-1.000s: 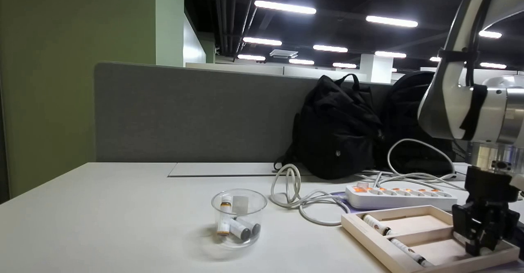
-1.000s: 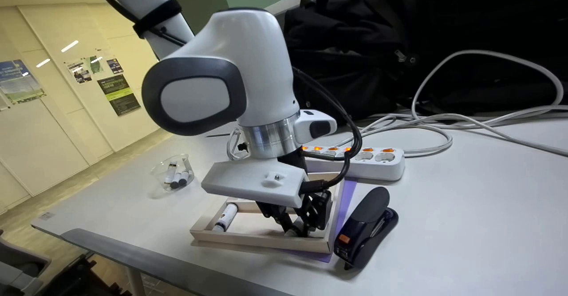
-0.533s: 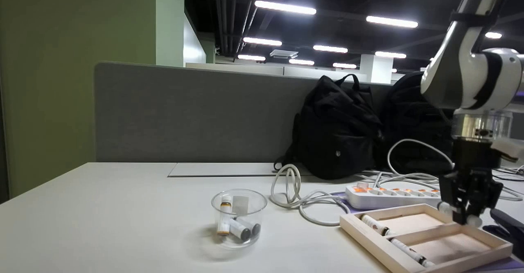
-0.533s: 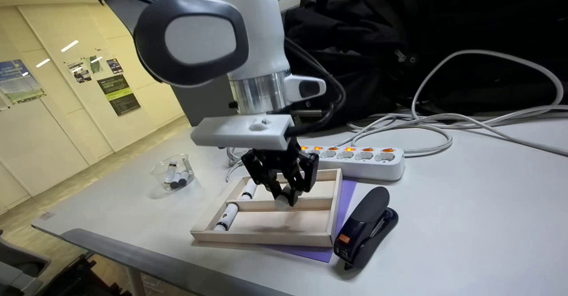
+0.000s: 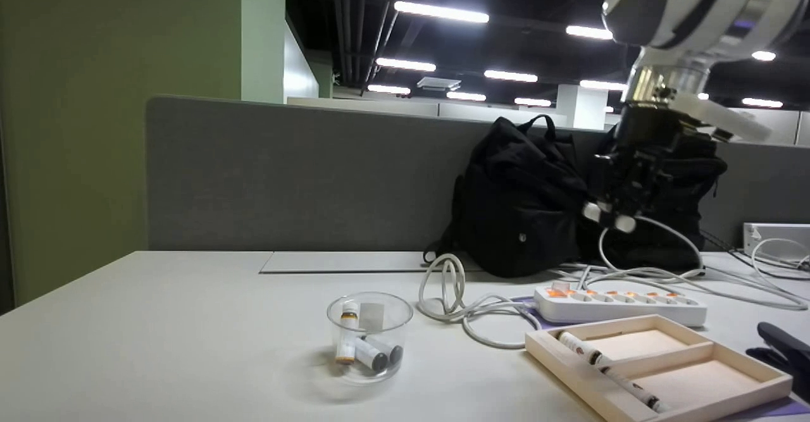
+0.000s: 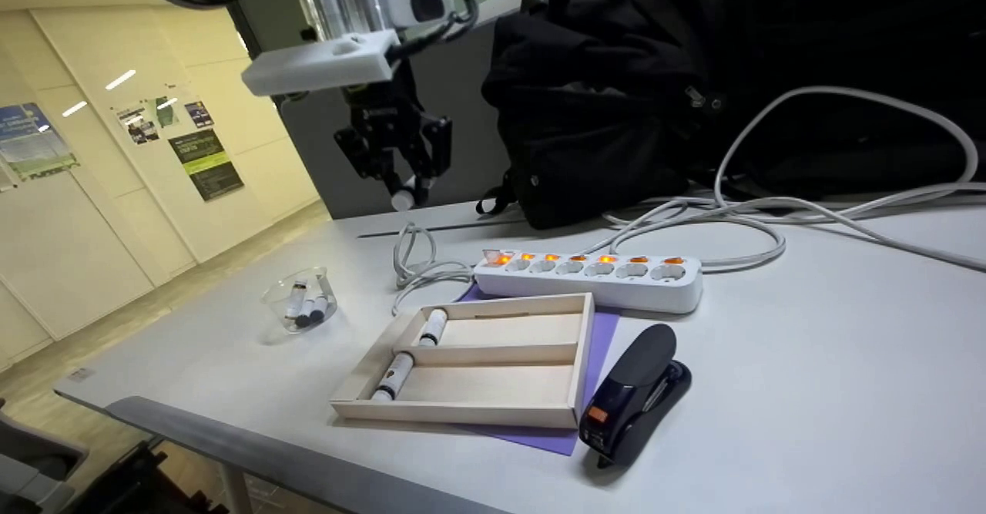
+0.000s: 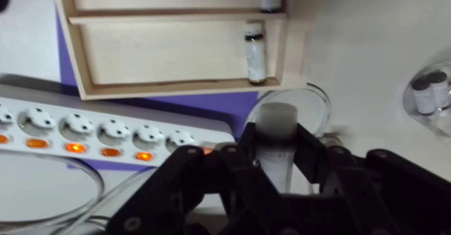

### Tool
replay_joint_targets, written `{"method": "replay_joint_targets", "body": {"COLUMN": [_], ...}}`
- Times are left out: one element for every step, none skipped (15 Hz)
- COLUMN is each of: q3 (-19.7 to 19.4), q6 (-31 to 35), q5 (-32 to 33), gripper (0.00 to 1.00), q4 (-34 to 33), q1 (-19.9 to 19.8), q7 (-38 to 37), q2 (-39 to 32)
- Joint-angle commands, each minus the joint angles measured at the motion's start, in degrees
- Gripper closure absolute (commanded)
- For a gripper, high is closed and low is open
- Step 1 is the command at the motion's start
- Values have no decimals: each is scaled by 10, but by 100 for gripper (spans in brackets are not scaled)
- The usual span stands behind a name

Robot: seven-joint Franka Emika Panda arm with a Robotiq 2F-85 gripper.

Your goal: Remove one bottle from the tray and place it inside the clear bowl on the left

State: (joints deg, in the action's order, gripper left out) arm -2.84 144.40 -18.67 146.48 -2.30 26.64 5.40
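Black backpack (image 5: 522, 204), white power strip (image 6: 593, 289), dark stapler (image 6: 636, 379)

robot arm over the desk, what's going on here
The robot arm is holding one small bottle between its fingers, up in the air above the desk. It seems meant for the clear bowl, which has three bottles in it, but it isn't there yet. Two more bottles lie in the tray, one in each compartment.
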Motion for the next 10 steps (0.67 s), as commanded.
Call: {"method": "replay_joint_targets", "body": {"q3": [39,56,34,44,45,42,36,33,33,32], "q6": [-34,-52,-26,-28,-26,-26,-26,-26,-26,-26], "q5": [-28,3,-15,-14,-14,-14,-14,-14,-14,-14], "gripper": [93,93,93,71,71,71,71,71,71,71], "q4": [-55,-71,-36,-42,-41,-39,-38,-38,-37,-38], "q1": [58,67,56,66,69,67,62,59,58,58], "q7": [-58,-108,-47,-60,-60,-57,-52,-48,-47,-47], "q2": [0,-13,9,7,7,6,6,5,5,5]}}
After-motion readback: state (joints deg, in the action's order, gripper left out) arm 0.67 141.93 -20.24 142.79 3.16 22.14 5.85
